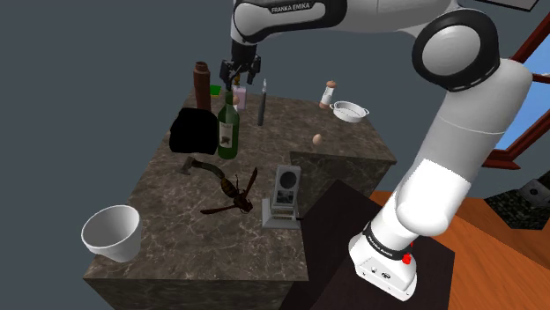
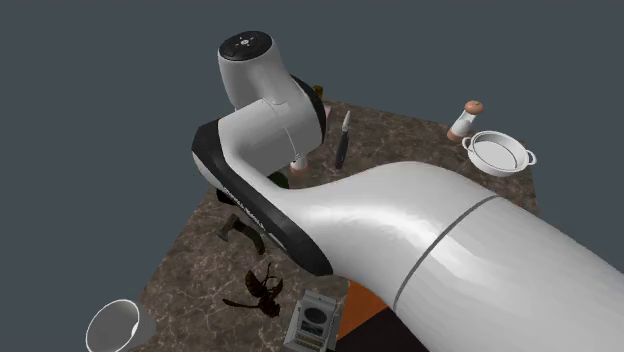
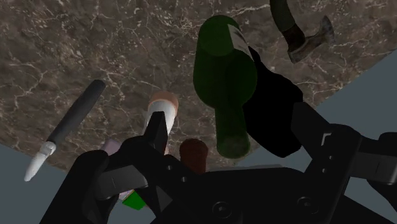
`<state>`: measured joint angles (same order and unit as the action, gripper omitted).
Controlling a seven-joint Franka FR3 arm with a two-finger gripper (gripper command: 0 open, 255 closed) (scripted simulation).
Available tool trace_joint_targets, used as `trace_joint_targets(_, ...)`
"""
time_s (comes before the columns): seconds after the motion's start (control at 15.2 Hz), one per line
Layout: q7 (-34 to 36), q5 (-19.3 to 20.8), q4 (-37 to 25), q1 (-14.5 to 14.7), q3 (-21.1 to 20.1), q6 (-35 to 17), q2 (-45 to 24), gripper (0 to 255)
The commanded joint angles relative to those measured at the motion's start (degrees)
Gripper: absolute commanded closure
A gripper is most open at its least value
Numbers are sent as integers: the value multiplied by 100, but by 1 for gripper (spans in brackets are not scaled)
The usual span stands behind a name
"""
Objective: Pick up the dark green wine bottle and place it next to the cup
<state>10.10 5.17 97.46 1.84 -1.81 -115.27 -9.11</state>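
Looking along the tool in the wrist view, you see its two fingers standing wide apart, with the dark green wine bottle upright directly beneath them. The bottle's mouth sits in the gap and neither finger touches it, so nothing is held. In the shoulder view the tool hangs just above the bottle's neck, over the dark marbled table. A black block stands right beside the bottle; you cannot tell whether the two touch. A brown bottle and a slim knife are close by the tool, one on either side. The white cup sits well away from the tool, at a table corner far from it. A hatchet and an insect figure lie between the cup and the bottle.
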Motion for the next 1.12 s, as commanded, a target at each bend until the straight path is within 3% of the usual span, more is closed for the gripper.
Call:
trace_joint_targets(0.0, 10, 52, -541, 33, -16, 28, -472, 0)
trace_joint_targets(0.59, 25, 87, -411, 24, 1, -448, -807, 0)
trace_joint_targets(1.06, 25, 87, -413, 24, 1, -447, -808, 0)
